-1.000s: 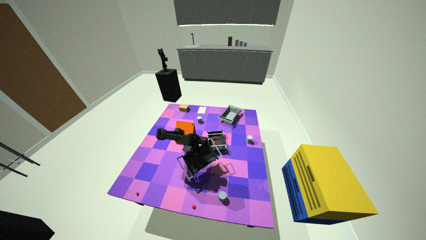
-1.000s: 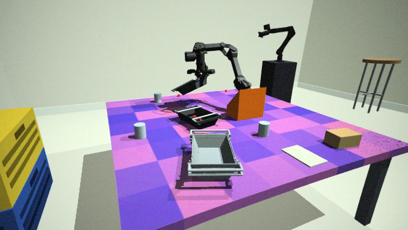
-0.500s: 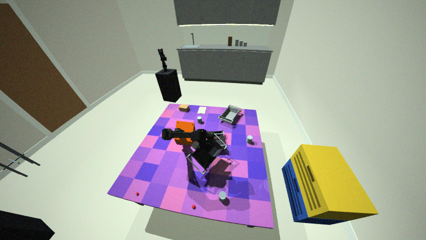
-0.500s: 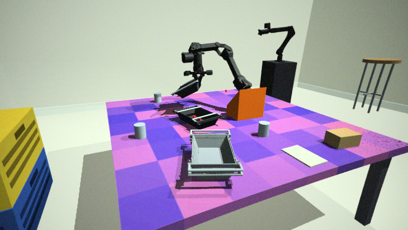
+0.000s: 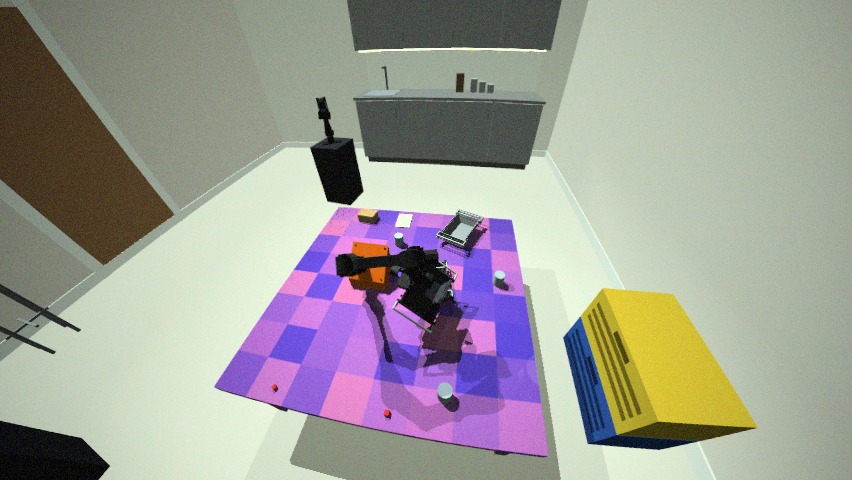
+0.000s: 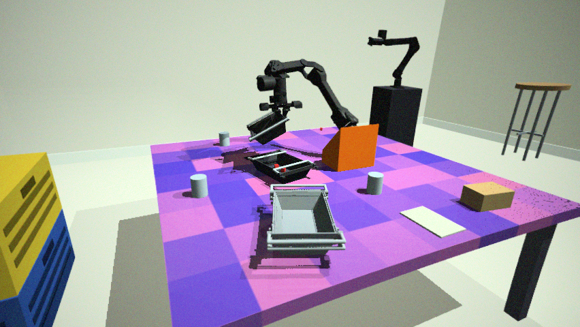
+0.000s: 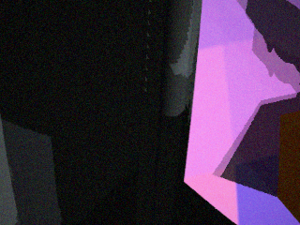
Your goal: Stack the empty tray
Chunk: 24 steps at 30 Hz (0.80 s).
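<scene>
My gripper (image 6: 283, 112) is shut on the wall of the empty black tray (image 6: 271, 129) (image 5: 416, 301), which hangs tilted in the air above and beyond the loaded tray in the exterior view. Its dark surface also fills the left of the wrist view (image 7: 103, 70). The loaded black tray (image 6: 287, 176) stands on the table with small red blocks (image 6: 283, 169) inside. Its two pale bars (image 6: 267, 154) (image 6: 297, 164) lie across its top. In the top view the arm and the held tray hide most of it. The fingertips are not clear in the wrist view.
An orange wedge (image 6: 357, 148) stands close beside the loaded tray. A grey tray with bars (image 5: 451, 239) (image 6: 306, 236) stands near it. Grey cylinders (image 6: 199, 186) (image 6: 374, 183) (image 6: 224, 138), a tan box (image 6: 487, 197) and a white slab (image 6: 431, 221) are on the table.
</scene>
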{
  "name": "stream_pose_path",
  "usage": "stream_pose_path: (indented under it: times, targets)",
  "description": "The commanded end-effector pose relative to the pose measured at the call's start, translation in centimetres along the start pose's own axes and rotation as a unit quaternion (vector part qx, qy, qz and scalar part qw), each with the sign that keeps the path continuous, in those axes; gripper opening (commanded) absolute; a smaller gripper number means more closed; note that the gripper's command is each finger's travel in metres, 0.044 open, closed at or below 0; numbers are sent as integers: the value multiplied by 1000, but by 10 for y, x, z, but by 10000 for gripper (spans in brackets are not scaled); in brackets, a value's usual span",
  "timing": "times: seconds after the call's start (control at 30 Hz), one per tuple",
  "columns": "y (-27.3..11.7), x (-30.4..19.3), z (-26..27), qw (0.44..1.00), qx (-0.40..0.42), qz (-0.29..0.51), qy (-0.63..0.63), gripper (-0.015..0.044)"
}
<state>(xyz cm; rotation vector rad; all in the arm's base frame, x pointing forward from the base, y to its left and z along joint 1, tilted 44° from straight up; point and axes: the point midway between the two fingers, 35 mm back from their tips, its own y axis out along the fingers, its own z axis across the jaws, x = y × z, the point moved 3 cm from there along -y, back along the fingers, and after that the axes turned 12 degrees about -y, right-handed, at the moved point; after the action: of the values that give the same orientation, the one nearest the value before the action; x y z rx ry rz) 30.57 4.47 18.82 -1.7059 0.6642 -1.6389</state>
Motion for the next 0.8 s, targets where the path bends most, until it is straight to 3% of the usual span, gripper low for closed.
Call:
stream_pose_path:
  times: [0.0, 0.77]
  targets:
    - [-9, -19, 7, 999, 16, 2, -37, 0]
    - [-5, -121, 18, 973, 13, -24, -229, 0]
